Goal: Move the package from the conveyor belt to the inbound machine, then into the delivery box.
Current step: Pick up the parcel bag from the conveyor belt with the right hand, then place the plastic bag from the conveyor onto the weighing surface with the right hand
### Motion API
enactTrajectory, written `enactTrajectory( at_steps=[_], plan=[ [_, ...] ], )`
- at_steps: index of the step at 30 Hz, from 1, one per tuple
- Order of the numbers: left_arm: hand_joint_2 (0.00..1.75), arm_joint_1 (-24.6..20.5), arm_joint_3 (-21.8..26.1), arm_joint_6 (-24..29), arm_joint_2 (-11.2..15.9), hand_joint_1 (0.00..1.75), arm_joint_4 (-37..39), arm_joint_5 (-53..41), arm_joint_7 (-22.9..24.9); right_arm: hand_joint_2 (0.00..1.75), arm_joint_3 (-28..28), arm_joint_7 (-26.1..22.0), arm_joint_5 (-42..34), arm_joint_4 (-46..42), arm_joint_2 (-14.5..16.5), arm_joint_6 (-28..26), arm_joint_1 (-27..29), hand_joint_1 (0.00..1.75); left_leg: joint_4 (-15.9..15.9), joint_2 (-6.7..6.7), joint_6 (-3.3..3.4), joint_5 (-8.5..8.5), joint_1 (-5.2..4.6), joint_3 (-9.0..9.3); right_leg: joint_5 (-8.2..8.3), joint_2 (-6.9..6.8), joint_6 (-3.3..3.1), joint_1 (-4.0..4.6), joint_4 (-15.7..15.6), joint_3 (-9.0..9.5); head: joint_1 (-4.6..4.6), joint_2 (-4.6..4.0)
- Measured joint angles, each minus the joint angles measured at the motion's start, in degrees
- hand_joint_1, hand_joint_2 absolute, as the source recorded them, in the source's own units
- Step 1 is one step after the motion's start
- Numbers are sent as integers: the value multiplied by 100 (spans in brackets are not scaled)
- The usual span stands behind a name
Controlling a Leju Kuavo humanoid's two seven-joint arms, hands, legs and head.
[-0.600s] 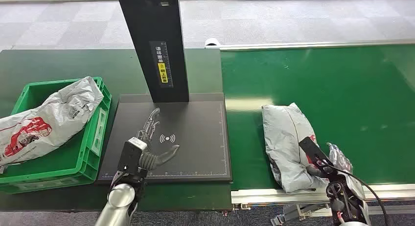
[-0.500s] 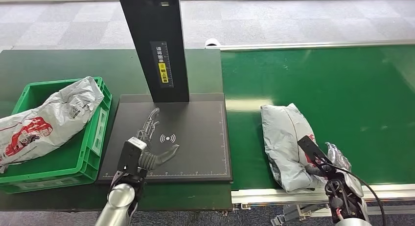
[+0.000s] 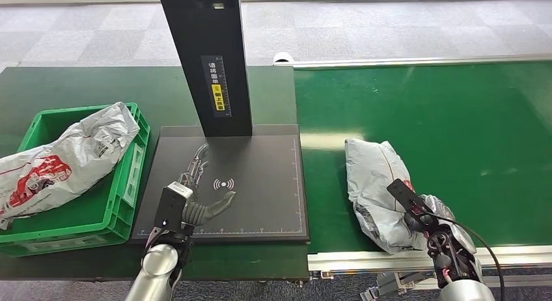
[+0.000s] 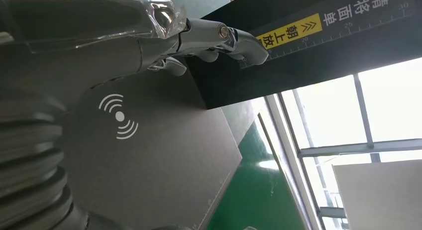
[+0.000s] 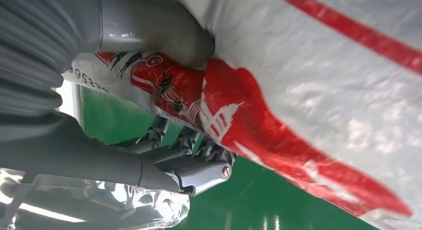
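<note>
Now, right hand (image 3: 435, 232): its fingers (image 5: 201, 172) grip the near end of the package (image 3: 377, 190), thumb pressed into the plastic.
Package: on the conveyor belt (image 3: 455, 125) — stretching away from those fingers.
Left hand (image 3: 189, 203): fingers spread, empty — above the inbound machine (image 3: 260, 203).
Delivery box (image 3: 120, 210): left of the left hand's fingers, another bag (image 3: 65, 161) inside.

We see a dark green table (image 3: 78, 86) carrying the black inbound machine (image 3: 224, 177). Left of the machine sits a green delivery box (image 3: 124, 203). Right of it runs the green conveyor belt (image 3: 455, 118), with a grey package (image 3: 377, 184) lying on it.
</note>
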Motion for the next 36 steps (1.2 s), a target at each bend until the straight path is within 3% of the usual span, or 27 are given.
enactTrajectory(
  at_steps=[11,19,26,36],
  plan=[
    [175,35,44,1,-3,0,-2,-18,-4,175,5,-274,-111,71,29,-111,-10,175,0,-10,0,0,0,-21,-2,-3,1,-1,1,-16,-1,0],
    [175,99,102,55,0,0,-76,-3,-39,175,-176,-1221,-938,-183,144,-763,29,175,0,-8,1,1,0,-39,0,-3,1,-3,3,-31,0,0],
    [175,224,203,136,-1,0,-319,8,-47,175,-253,-2024,-1861,-1446,426,-885,326,175,0,-10,0,1,1,-54,0,-3,1,-1,5,-48,-2,0],
    [175,254,232,508,-12,0,-400,-309,-166,175,47,-2476,-2338,-3613,875,-1297,1104,175,0,-6,0,1,1,-63,0,-2,1,-2,4,-60,0,0]
  ],
)
